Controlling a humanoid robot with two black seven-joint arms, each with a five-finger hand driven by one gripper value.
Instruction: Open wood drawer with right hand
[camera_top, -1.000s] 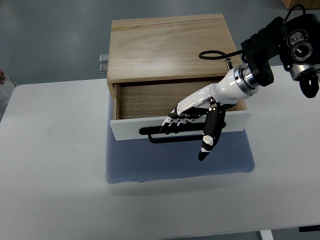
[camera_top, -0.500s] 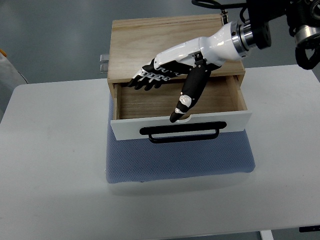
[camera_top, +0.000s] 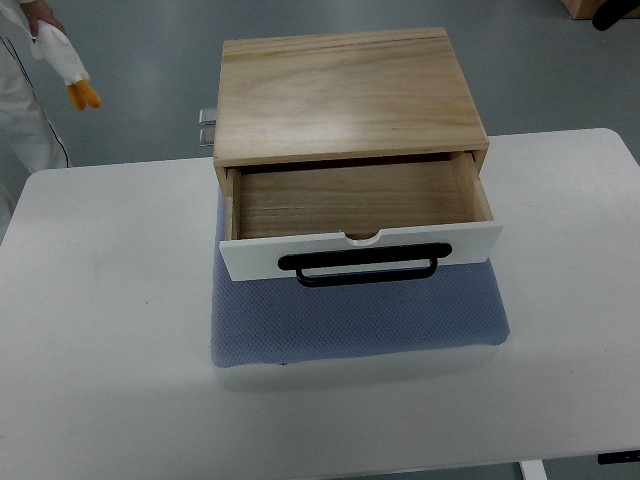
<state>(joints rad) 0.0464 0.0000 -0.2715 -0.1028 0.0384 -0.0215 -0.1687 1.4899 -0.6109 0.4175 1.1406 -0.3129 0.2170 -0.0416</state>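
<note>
Wood drawer (camera_top: 355, 205) stands pulled out of its wooden cabinet (camera_top: 345, 95), the one landmark for everything else in the top view. The drawer projects from the cabinet's front, toward the camera, and its bare wooden floor lies open to sight. Its white front panel (camera_top: 250, 258) closes the near end, with a small notch in the middle of its top edge. A black bar handle (camera_top: 358, 267) runs across that panel, just below the notch.

Under the cabinet and the drawer lies a blue-grey mat (camera_top: 355, 320), which reaches out beyond the drawer's front. The mat rests on a white table (camera_top: 100, 330) that spreads to both sides of the cabinet and in front of it. Two small metal fittings (camera_top: 207, 125) stick out from the cabinet's left side near its back.

Neither robot hand shows in the picture, so how far the right hand is open, or whether it holds anything, cannot be told. Well to the left of the cabinet, at the upper left corner, a person in white clothing (camera_top: 20, 110) holds a white and orange toy (camera_top: 68, 68).
</note>
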